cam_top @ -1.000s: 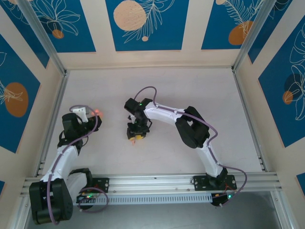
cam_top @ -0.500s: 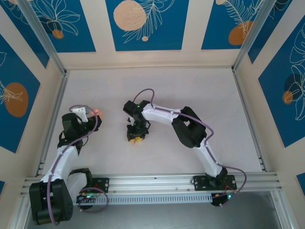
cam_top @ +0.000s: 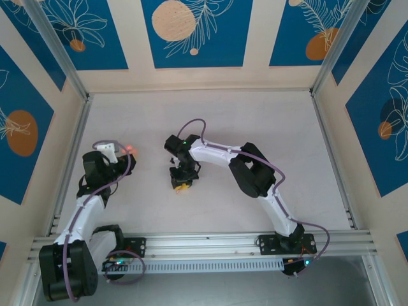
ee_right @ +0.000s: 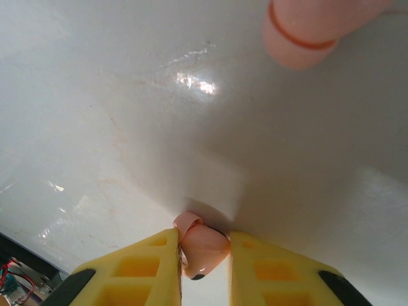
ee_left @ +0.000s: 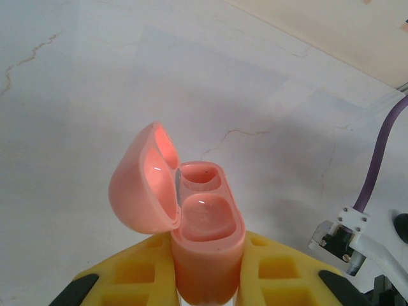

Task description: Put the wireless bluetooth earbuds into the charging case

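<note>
The salmon-pink charging case (ee_left: 205, 255) stands upright between the yellow fingers of my left gripper (ee_left: 207, 239), which is shut on it. Its lid (ee_left: 137, 185) hangs open to the left over two pink wells; I cannot tell whether anything sits in them. In the top view this gripper (cam_top: 127, 153) is at the table's left. My right gripper (ee_right: 203, 237) is low at the table's middle (cam_top: 182, 183), shut on the salmon-pink earbud (ee_right: 204, 245), which touches the table.
A blurred pink rounded object with a darker ring (ee_right: 312, 25) sits at the top edge of the right wrist view. The white table (cam_top: 255, 121) is bounded by metal rails and patterned walls. The right arm (cam_top: 255, 172) stretches across the middle.
The right arm's elbow has shifted slightly left and its gripper has settled a little lower toward the table. The left arm has not moved.
</note>
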